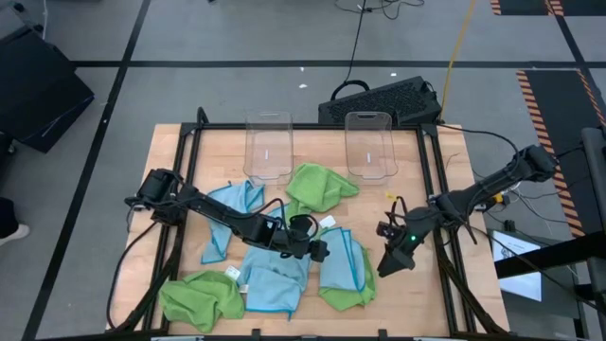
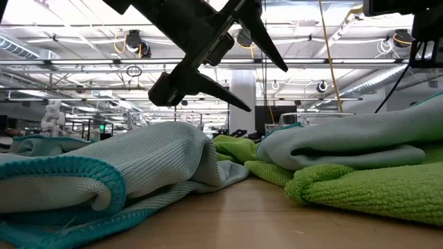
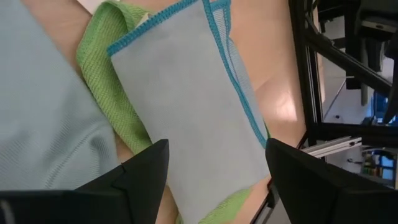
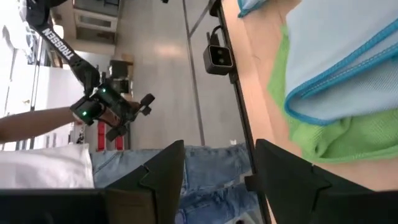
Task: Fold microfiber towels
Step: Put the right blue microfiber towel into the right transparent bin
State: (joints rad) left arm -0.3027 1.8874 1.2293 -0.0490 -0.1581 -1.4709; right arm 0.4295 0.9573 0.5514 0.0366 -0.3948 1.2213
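"TROSSEN" lettering (image 4: 57, 45) legible on arm (image 4: 74, 62) held by person (image 4: 37, 134).

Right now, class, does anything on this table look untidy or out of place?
Yes. Most microfiber towels lie crumpled and overlapping rather than folded: a green one bunched by the clear bins, another green heap at the front left. Only the blue towel under the open left claw lies fairly flat, over a green one.

Left gripper (image 1: 324, 251) at table centre, fingers (image 3: 143, 171) spread, right gripper (image 1: 390, 265) hovering, fingers parted.
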